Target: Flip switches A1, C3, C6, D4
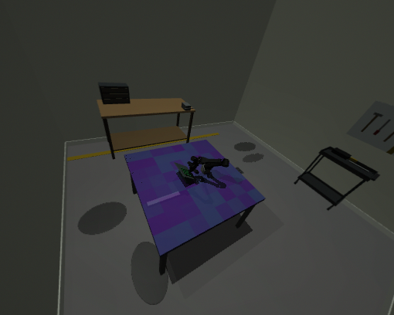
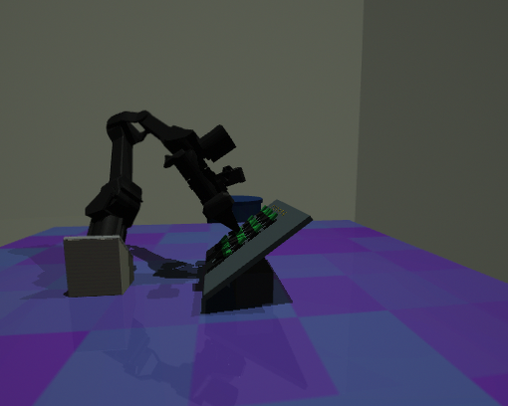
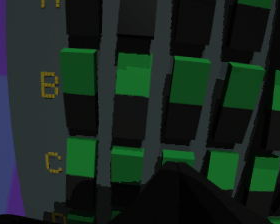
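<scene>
The tilted grey panel [image 1: 179, 167] [image 2: 291, 218] [image 3: 28, 120] carries rows of half-green, half-black rocker switches. My gripper [image 2: 238, 231] [image 3: 173, 171] is shut and empty. Its tip is at switch C3 [image 3: 178, 155], covering that switch's lower part in the wrist view; only a green strip at the top shows. Contact is too small to tell. Neighbours C2 [image 3: 127, 166] and C4 [image 3: 223, 170] stand either side. Only the lower black part of A1 [image 3: 83, 19] shows. D4 is hidden behind the gripper, and C6 is not visible in the wrist view.
The panel stands on a purple and blue checked table [image 1: 168, 232] [image 2: 362, 348]. A blue round container [image 2: 248, 205] is behind the panel in the exterior view. A wooden workbench [image 1: 149, 106] stands off beyond the table. Row B lies just above the tip in the wrist view.
</scene>
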Tool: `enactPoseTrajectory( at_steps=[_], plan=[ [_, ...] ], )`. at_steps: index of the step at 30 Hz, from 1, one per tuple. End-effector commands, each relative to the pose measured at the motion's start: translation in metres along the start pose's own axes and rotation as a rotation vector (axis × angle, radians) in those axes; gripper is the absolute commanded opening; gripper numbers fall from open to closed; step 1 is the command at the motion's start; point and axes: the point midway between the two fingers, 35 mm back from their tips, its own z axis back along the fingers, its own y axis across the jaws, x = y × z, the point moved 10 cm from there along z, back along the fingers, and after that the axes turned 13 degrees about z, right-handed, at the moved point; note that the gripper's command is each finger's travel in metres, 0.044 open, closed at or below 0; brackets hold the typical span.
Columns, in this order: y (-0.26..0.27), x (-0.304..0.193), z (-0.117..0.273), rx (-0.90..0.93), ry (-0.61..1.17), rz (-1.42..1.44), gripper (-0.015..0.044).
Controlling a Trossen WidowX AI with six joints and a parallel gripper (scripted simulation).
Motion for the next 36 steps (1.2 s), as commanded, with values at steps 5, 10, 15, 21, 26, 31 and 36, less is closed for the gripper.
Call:
enactPoseTrajectory(
  at_steps=[5,10,15,21,26,31,36],
  plan=[
    [0.0,0.0,-0.001,-0.005,0.002,-0.005,0.0],
    [0.0,0.0,-0.002,-0.005,0.002,-0.005,0.0],
    [0.0,0.0,-0.003,-0.005,0.001,-0.005,0.0],
    [0.0,0.0,-0.004,-0.005,0.001,-0.005,0.0],
    [-0.003,-0.002,0.035,-0.011,-0.004,-0.002,0.0],
    [0.001,-0.005,0.062,-0.012,-0.021,-0.007,0.0],
    [-0.001,-0.005,0.062,-0.013,-0.02,-0.007,0.0]
  ],
)
